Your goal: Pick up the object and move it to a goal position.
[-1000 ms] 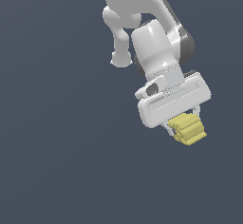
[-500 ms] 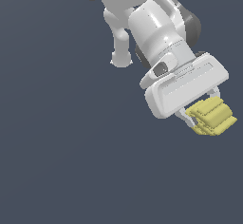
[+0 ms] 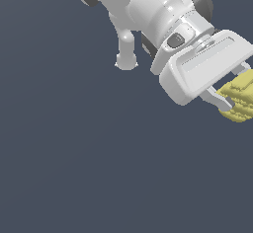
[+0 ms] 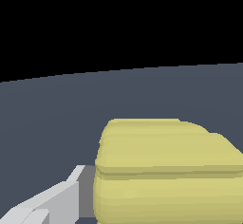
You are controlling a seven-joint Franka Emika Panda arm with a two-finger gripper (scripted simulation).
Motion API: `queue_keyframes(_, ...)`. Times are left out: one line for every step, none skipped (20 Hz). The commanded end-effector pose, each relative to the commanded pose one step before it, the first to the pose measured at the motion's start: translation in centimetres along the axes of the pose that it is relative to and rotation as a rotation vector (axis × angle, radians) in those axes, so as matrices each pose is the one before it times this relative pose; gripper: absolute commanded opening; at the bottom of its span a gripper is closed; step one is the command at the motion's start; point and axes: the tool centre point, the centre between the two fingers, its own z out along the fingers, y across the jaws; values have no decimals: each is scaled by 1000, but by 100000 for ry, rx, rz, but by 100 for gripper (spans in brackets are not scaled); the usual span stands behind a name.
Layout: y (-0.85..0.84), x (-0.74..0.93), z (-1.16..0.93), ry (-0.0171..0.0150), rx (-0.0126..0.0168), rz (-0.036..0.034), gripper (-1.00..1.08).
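Pale-yellow object sits between the two grey fingers of the single white gripper, at the far edge of the exterior view's right, partly cut off by the frame; the jaws are clamped on the object, one finger pressed along its near side and the other just showing at its upper edge. One object is in view and one arm; nothing else coloured appears.

The object is lumpy and blocky, with soft rounded ridges running across it like stacked slabs; its surface is matte and evenly yellow, with no print on it. In the wrist view the object fills the lower part of the picture, showing a flat top, rounded corners and a shallow groove round its side; one pale grey finger runs beside it, touching or very nearly touching its flank.

The gripper body is a broad, smooth white block with rounded edges, wider than the object; a small dark oval panel is set into the wrist just above it, and any mark on that panel is too small to read. The arm's links are glossy white cylinders with dark grey joint caps; its narrow white base post stands on the plain dark grey-blue table, well apart from the gripper. No writing or brand can be read anywhere.
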Motion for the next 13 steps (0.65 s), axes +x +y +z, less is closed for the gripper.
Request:
queue_keyframes(-421,1271,-510,3285,1567,-1529,-100)
queue_keyframes(-140,402,-156,1050,533,-499,-100)
queue_keyframes(-131,366,-140,959,498,-459,-100)
queue_keyframes(-123,329,-125,867,463,-418,-100)
queue_keyframes(-116,293,-110,775,427,-377,-100)
queue_keyframes(-106,254,-94,680,388,-334,-100)
queue_keyframes(-96,217,-79,586,347,-291,-100)
queue_keyframes(-85,181,-64,492,304,-247,-100)
queue_keyframes(-73,145,-51,400,257,-203,-100)
queue_keyframes(-62,114,-40,313,208,-161,-100)
queue_keyframes(-41,76,-25,216,148,-112,-100)
queue_keyframes(-32,52,-19,138,96,-72,-100)
queue_keyframes(23,-17,13,0,0,0,-100)
